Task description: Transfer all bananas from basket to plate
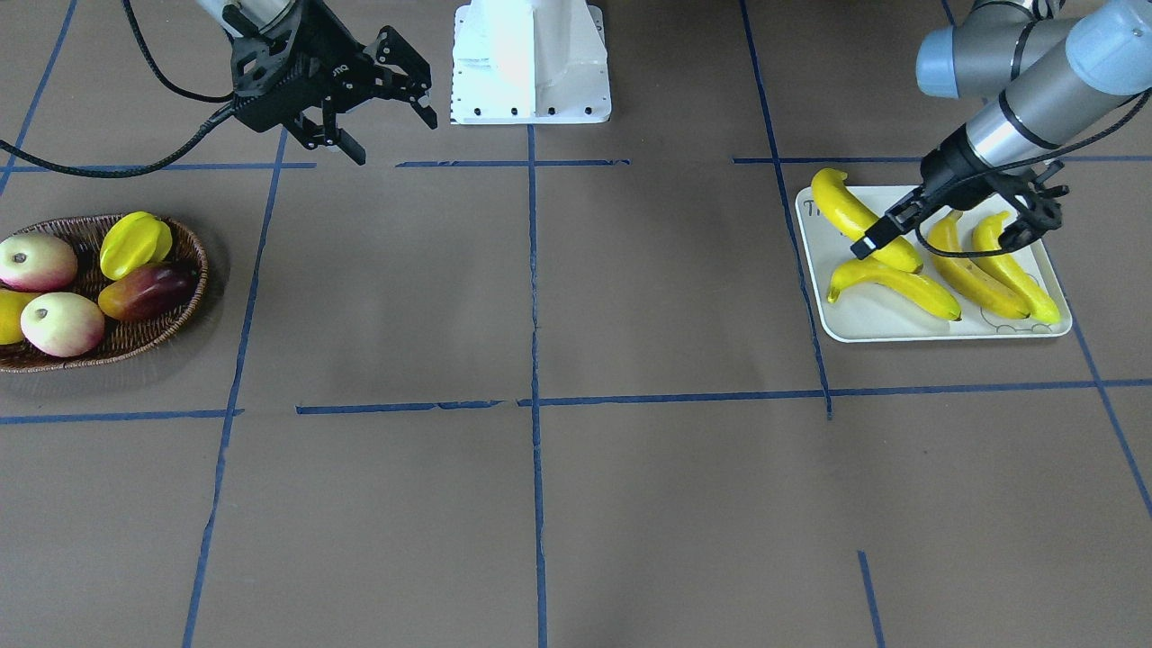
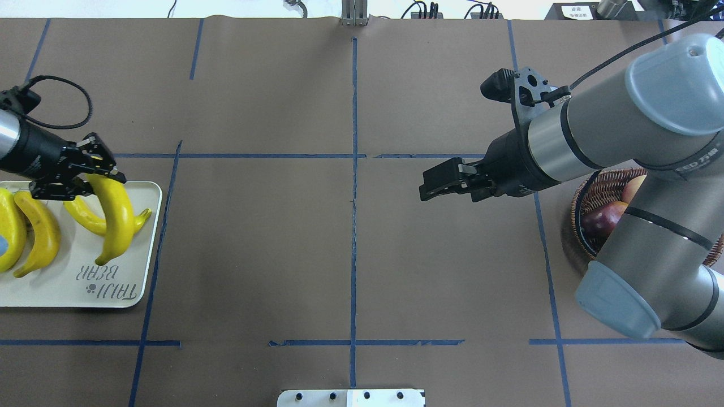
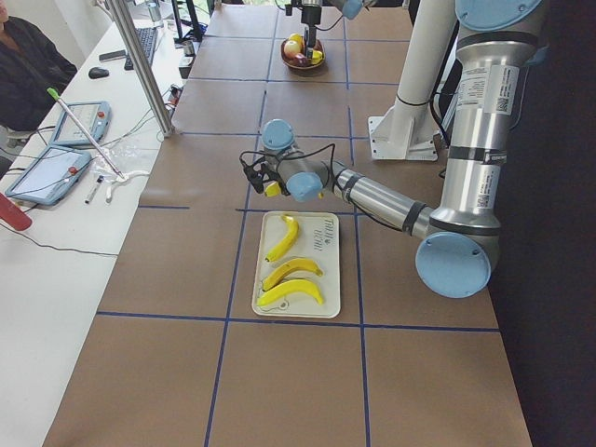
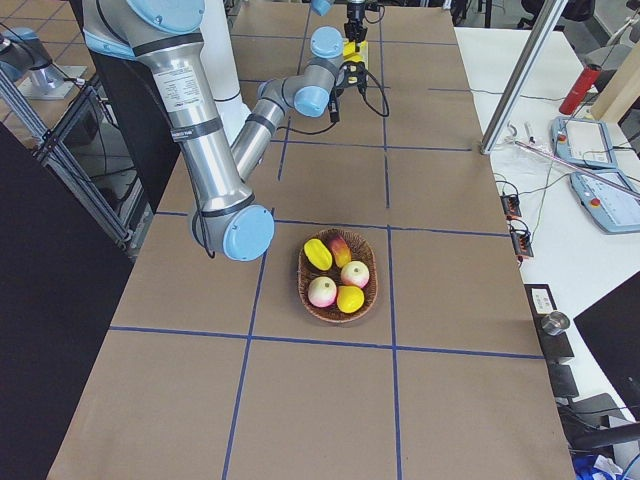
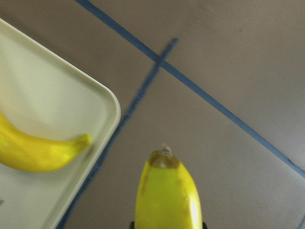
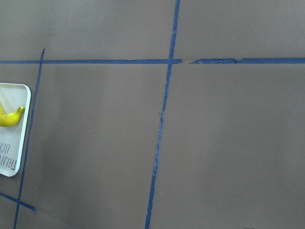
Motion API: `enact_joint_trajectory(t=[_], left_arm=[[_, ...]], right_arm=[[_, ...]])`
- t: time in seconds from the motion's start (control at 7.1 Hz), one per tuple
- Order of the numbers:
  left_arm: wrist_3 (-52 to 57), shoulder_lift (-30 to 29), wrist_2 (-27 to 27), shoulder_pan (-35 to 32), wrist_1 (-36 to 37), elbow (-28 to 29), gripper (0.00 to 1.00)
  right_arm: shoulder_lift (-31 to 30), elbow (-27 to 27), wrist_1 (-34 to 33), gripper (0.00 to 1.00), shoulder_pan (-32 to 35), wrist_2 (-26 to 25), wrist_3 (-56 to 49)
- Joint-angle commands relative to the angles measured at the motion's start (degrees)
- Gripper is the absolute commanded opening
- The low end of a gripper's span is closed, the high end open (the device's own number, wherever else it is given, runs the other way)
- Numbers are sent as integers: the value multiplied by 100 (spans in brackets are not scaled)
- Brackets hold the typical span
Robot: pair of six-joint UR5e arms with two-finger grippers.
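The plate (image 1: 877,317) is set near the left end of the table (image 1: 630,297), and three bananas (image 1: 976,268) are laid flat on it. The fourth banana (image 2: 117,220) is gripped at one end by the left gripper (image 2: 99,182), whose fingers are clamped against its sides. In the wrist view its dark tip is seen jutting out from between them. This banana is held over the side of the plate toward the table's middle, with its gripped end at the plate's edge away from the robot. In the overhead view it is seen crossing one of the flat ones. Whether it touches the plate cannot be told. The basket (image 1: 184,310) is placed near the right end of the table and is filled with apples (image 1: 61,322), a star fruit (image 1: 135,243) and a dark red fruit (image 1: 148,290). The right gripper (image 1: 393,133) is held above the right half of the table, well apart from the basket, with its jaws spread and empty.
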Motion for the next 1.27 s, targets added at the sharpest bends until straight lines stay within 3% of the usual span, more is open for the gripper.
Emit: enact_joint_trajectory(t=[0.0,0.28,0.42,0.56,0.85,1.13], left_arm=[[456,503,225,-82,-2,462,0],[456,434,331,-29,-2,1106,0],[448,442,323,-46,-2,1125,10],[456,442,332,-38,-2,1125,99],[482,442,297,-107,-2,1099,100],[1172,468,244,-484,7,1002,100]], right_arm=[[-71,-22,2,100,51,-14,0],[-71,-22,-7,100,69,-5,0],[-71,-22,2,100,77,-5,0],[-71,-22,2,100,95,12,-9],[-80,-14,-15,100,182,47,-9],[-202,48,-583,100,733,109,-105]])
